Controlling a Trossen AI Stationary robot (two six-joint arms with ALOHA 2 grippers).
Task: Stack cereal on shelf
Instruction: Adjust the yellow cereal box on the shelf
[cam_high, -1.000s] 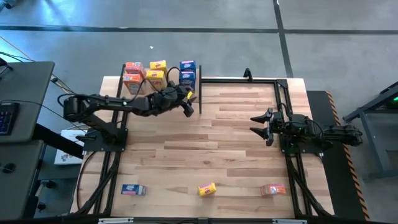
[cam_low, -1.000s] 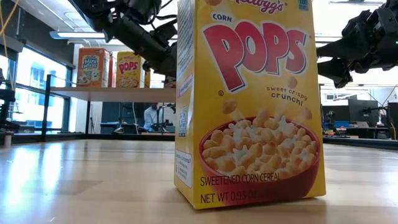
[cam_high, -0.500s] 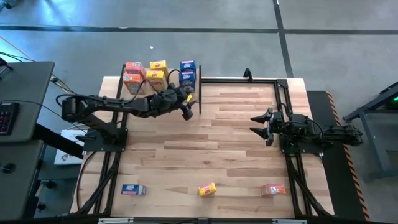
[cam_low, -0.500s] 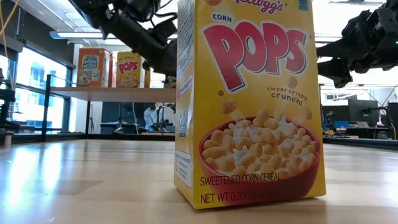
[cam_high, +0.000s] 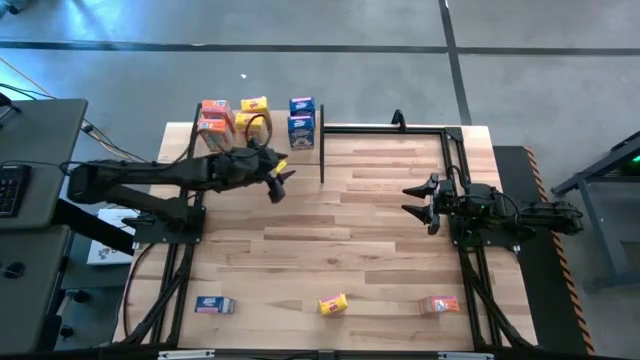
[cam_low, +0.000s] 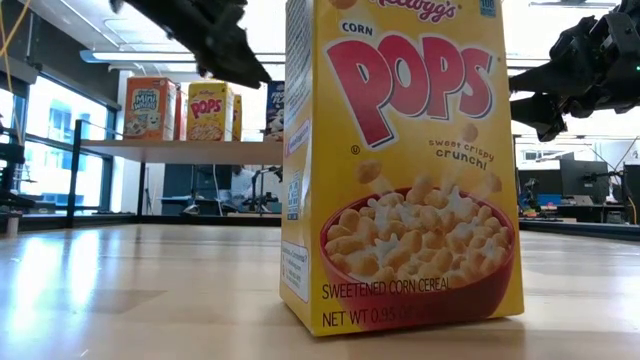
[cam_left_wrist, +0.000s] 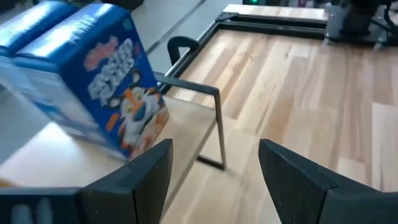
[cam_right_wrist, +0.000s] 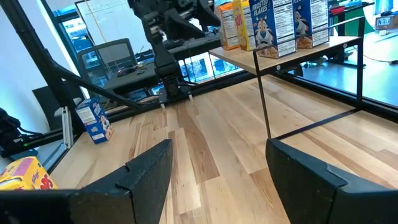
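The shelf stands at the table's far left and bears several cereal boxes upright: two orange, two yellow and two blue. In the left wrist view the blue boxes stand on the board. My left gripper hovers open and empty just in front of the shelf, above the table. My right gripper waits open at the right. Near the front edge a blue box, a yellow box and an orange box rest on the tabletop.
The shelf's thin black corner post and rail stand right of my left gripper. The yellow box fills the low view's middle. Bare tabletop lies between the two arms. Black frame rails border the table.
My left gripper has drawn back from the blue boxes on the shelf, going toward the table's left and near edges and rising, with its fingers at the same gap. The blue boxes stay on the shelf; in the low view one of them now shows behind the raised arm.
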